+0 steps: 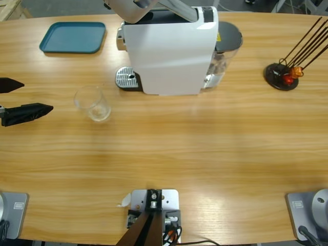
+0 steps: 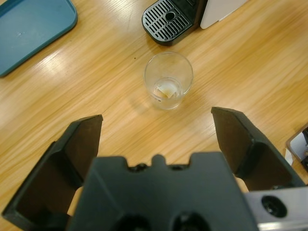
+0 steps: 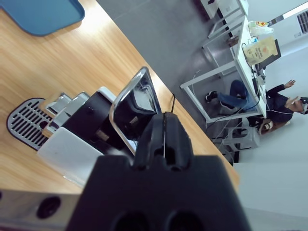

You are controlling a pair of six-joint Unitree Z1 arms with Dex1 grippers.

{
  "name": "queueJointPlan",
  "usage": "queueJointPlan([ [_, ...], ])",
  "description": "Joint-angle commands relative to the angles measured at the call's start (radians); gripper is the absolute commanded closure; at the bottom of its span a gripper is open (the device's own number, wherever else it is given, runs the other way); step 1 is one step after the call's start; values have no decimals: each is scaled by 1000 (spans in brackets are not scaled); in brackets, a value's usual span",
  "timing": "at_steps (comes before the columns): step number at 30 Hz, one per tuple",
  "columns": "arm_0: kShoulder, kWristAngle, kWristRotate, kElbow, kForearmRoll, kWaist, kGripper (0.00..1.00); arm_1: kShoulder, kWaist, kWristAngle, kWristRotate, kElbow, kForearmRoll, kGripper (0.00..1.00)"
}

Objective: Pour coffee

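A clear glass stands on the bench just in front of the coffee machine's drip tray, empty. The left tool hovers at the left, jaws wide apart, aimed at the glass. The right tool, jaws closed, rests at the machine's chrome lever.

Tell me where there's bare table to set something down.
The wide stretch in front of the coffee machine, right of the glass, is bare. The teal tray is empty. It's crowded between glass, drip grate and left gripper.
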Motion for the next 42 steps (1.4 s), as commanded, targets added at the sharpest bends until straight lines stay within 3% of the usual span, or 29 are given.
queueJointPlan([
  [1,27,4,-5,32,-10,-7,23,148,14,62,40,34,13,1000],
  [42,36,4,-5,27,-2,-7,23,228,14,159,175,84,-2,1000],
])
